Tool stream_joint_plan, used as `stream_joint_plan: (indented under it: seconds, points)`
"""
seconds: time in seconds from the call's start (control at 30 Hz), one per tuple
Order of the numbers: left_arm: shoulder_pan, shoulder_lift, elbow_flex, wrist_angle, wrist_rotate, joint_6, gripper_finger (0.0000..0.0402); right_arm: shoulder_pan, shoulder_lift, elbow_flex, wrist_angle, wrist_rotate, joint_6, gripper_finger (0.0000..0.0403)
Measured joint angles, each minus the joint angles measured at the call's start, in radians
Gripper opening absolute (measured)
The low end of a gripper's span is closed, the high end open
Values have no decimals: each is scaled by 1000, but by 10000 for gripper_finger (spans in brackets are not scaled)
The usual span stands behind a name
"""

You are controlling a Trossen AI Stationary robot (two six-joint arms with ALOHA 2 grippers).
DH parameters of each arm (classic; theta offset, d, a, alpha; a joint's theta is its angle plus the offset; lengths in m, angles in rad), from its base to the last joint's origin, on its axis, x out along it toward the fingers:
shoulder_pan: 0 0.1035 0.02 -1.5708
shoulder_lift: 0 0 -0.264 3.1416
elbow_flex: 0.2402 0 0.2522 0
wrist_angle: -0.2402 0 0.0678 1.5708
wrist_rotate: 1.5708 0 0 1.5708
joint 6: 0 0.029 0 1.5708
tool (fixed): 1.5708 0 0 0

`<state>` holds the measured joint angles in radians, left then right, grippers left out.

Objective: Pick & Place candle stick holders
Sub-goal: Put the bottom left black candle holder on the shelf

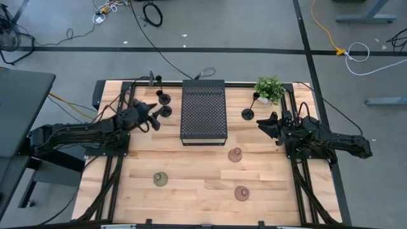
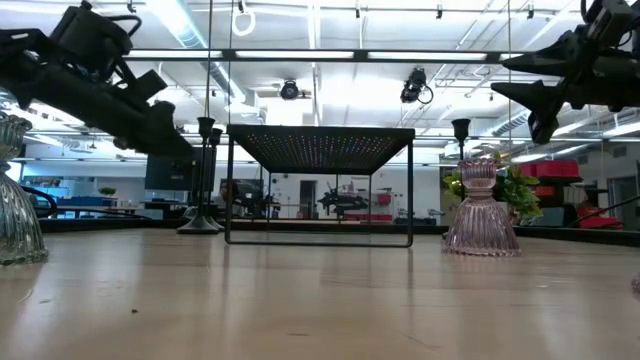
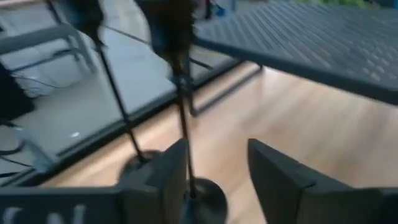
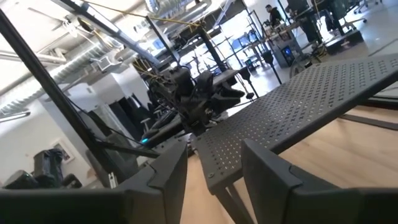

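Observation:
Two black thin-stemmed candle stick holders (image 1: 165,98) (image 1: 166,112) stand on their round bases at the far left, beside the black perforated block (image 1: 203,111). My left gripper (image 1: 155,120) is open right by the nearer one; its stem (image 3: 181,106) rises just inside one finger and its base (image 3: 205,196) sits below the fingers. A third black holder (image 1: 248,113) stands by the potted plant (image 1: 269,89). My right gripper (image 1: 261,123) hovers open near it, with nothing between its fingers (image 4: 168,180). Two reddish-brown domes (image 1: 234,154) (image 1: 241,193) and an olive one (image 1: 160,180) rest on the near half. My left gripper comes nearly level from the table's left, its fingers on either side of the nearer black holder's upper stem (image 3: 188,163). The stem runs along the inner edge of one finger (image 3: 168,177); whether it touches, I cannot tell. The holder stands upright on the table.
The perforated block on thin legs (image 2: 320,185) stands mid-table between the arms. The plant is at the far right corner. Bare wood (image 1: 197,165) lies between the domes on the near half. Metal frame rails (image 1: 108,184) run along both side edges.

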<state>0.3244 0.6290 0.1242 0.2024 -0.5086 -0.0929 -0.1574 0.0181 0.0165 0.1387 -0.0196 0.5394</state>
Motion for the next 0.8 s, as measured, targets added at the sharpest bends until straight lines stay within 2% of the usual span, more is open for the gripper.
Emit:
stream_joint_plan:
  seconds: [0.17, 0.3, 0.47, 0.8]
  points:
    - [0, 0, 0, 22, -46, -31, 266, 0, 0, 0, 1, 1, -3, 150]
    - [0, 8, 0, 32, -72, -33, 299, 0, 0, 0, 2, 2, -25, 150]
    - [0, 72, 0, 149, -100, -29, 302, 0, 0, 0, 3, 2, -28, 150]
    - [55, 295, 0, 331, -117, -26, 299, 0, 0, 0, 4, 3, -35, 150]
